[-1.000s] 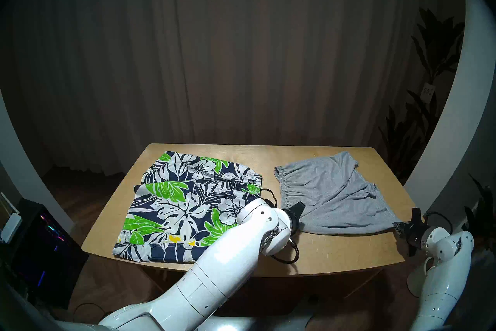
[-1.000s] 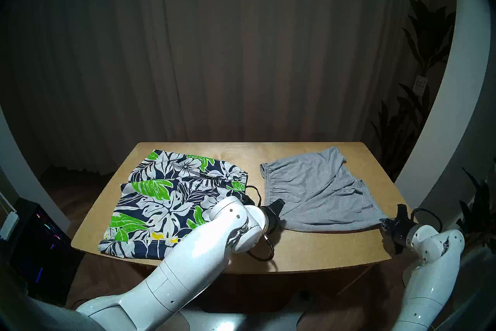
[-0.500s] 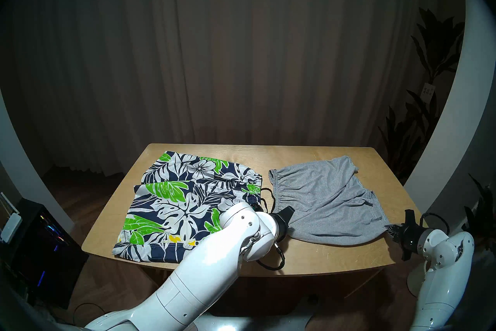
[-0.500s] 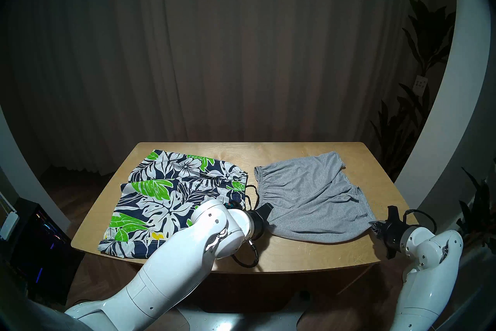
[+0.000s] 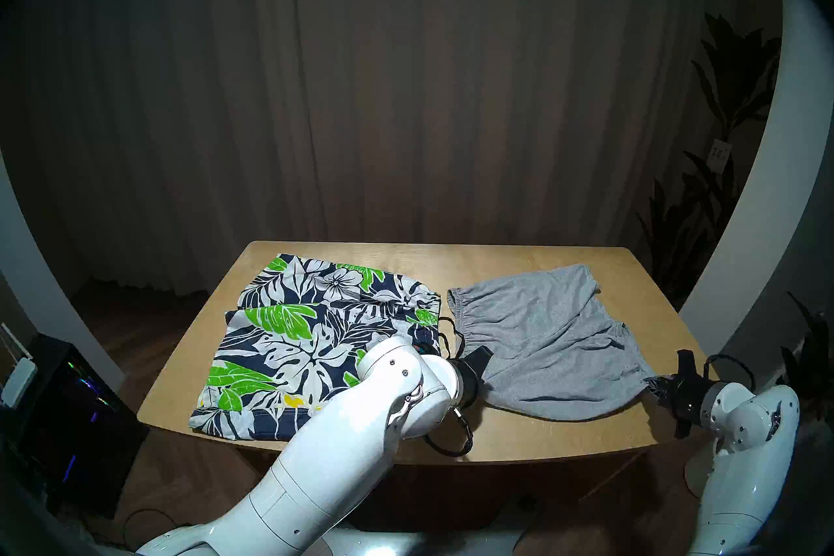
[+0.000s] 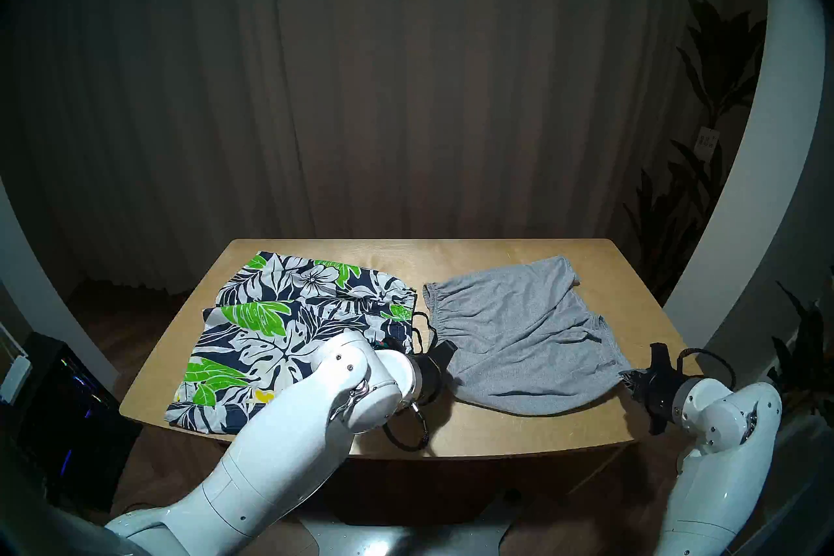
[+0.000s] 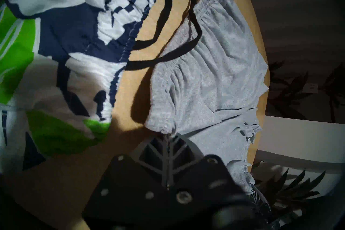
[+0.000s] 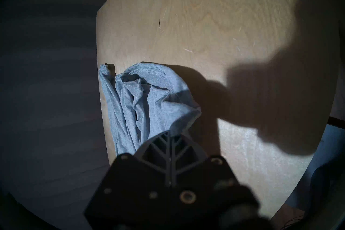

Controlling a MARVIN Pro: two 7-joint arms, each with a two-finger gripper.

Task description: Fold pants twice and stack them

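The heather-grey shorts (image 5: pixel 541 338) lie spread on the right half of the wooden table (image 5: pixel 519 261), elastic waistband toward the middle. My left gripper (image 5: pixel 485 354) is shut on the near end of the waistband; the left wrist view shows the pinched grey cloth (image 7: pixel 168 130). My right gripper (image 5: pixel 654 383) is shut on the near right leg corner at the table's right edge; the right wrist view shows the bunched grey cloth (image 8: pixel 149 102). The navy floral shorts (image 5: pixel 316 338) lie flat on the left half, dark drawstring (image 5: pixel 447 329) trailing toward the grey pair and overlapping its waistband.
A dark curtain hangs behind the table. A black computer case with coloured lights (image 5: pixel 67 419) stands on the floor at the left. Dark plants (image 5: pixel 704 203) stand at the right. A black cable (image 5: pixel 456 437) loops from my left wrist over the table's front.
Both grippers, still holding the grey shorts, have moved left and a little nearer, dragging the shorts toward the floral pair. The near edge between them now sags in a curve.
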